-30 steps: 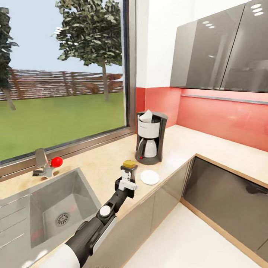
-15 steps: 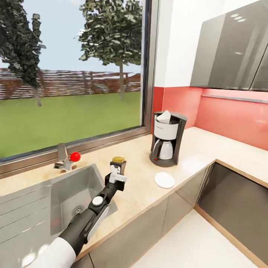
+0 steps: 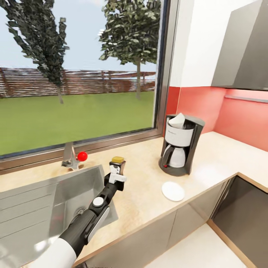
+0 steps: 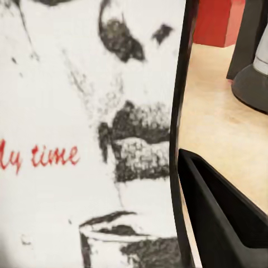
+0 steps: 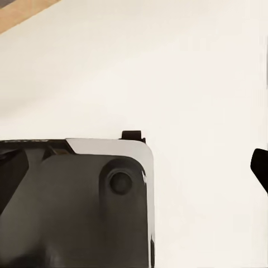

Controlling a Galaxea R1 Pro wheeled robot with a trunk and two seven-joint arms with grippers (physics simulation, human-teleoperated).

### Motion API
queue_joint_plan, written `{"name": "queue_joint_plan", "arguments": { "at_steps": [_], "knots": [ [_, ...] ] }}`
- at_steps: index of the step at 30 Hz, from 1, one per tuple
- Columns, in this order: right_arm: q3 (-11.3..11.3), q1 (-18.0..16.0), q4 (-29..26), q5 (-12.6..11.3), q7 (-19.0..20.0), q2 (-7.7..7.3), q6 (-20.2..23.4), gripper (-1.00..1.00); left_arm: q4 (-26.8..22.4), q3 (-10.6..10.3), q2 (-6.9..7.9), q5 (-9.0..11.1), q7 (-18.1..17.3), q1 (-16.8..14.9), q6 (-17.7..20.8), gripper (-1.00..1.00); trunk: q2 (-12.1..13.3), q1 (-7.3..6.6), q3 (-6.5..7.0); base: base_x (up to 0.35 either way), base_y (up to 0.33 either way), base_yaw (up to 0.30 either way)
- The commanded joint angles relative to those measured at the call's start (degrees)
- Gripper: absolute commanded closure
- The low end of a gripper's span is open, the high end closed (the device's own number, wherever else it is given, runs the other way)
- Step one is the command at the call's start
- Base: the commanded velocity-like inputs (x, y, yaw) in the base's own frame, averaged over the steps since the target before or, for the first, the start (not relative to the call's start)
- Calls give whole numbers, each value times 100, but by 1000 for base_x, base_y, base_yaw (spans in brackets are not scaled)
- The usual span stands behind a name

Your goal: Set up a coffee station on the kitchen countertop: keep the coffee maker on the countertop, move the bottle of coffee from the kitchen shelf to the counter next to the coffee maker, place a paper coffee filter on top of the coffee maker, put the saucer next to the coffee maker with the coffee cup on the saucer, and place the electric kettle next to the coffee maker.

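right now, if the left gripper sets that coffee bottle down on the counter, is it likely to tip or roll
The bottle of coffee looks upright and narrow in the left gripper, so a tilted release might tip it. Its body seems boxy, so on its side it would probably not roll along the flat kitchen countertop. It looks rigid; the grip shouldn't deform it.

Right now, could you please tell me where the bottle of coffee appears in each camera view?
Head view: bottle of coffee left of centre, held in the left tool beside the sink.
Left wrist view: its white label looms close.
Right wrist view: not in it.
Shared landmark: the coffee maker, whose base appears beyond the bottle.
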Motion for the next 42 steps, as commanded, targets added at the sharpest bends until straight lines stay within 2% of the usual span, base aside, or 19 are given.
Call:
{"name": "queue_joint_plan", "arguments": {
  "at_steps": [1,21,34,42],
  "knots": [
    [10,-4,5,-43,29,-3,-19,-100,-8,-25,-5,52,90,-11,11,100,-13,4,-14,12,-270,278],
    [11,-6,-4,-43,29,6,-19,-100,55,-36,-28,52,144,-5,7,100,-13,4,-45,61,-272,271],
    [19,-4,1,-26,46,-2,-18,-100,55,-45,-30,52,144,3,7,100,-13,4,-47,91,-292,18],
    [19,-4,5,-26,46,-3,-19,-100,55,-27,-22,52,144,3,7,100,-13,4,-47,232,-247,0]
  ]
}}
